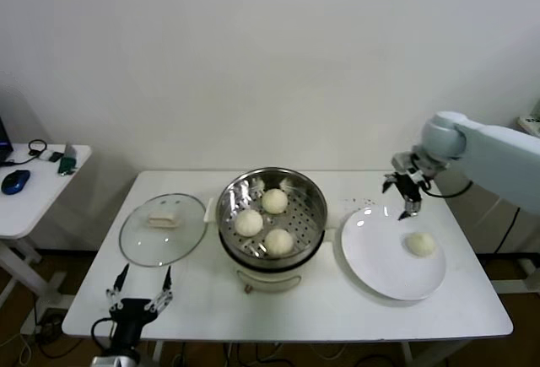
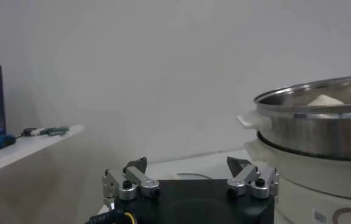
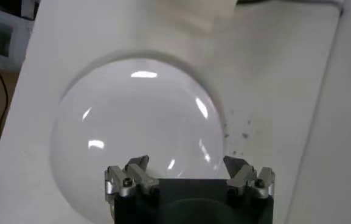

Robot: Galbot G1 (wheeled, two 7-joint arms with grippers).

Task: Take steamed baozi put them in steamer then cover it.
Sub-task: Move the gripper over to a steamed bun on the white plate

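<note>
The steamer point(image 1: 272, 215), a shiny steel pot on a white base, stands mid-table with three steamed baozi point(image 1: 274, 201) on its perforated tray. In the left wrist view its rim point(image 2: 321, 122) shows with one bun top point(image 2: 324, 99) above it. A fourth baozi point(image 1: 421, 244) lies on the white plate point(image 1: 380, 270). The glass cover point(image 1: 139, 245) lies flat to the steamer's left. My right gripper point(image 1: 402, 196) hangs open over the plate's far edge, behind that bun; its wrist view shows only bare plate point(image 3: 139, 122) ahead of the gripper point(image 3: 187, 167). My left gripper point(image 1: 142, 281) waits open at the table's front left corner point(image 2: 187, 165).
A small white side table point(image 1: 34, 190) with a blue mouse point(image 1: 15, 181) and cables stands off to the left. A white wall runs behind the table. Dark specks dot the tabletop point(image 3: 243, 131) beside the plate.
</note>
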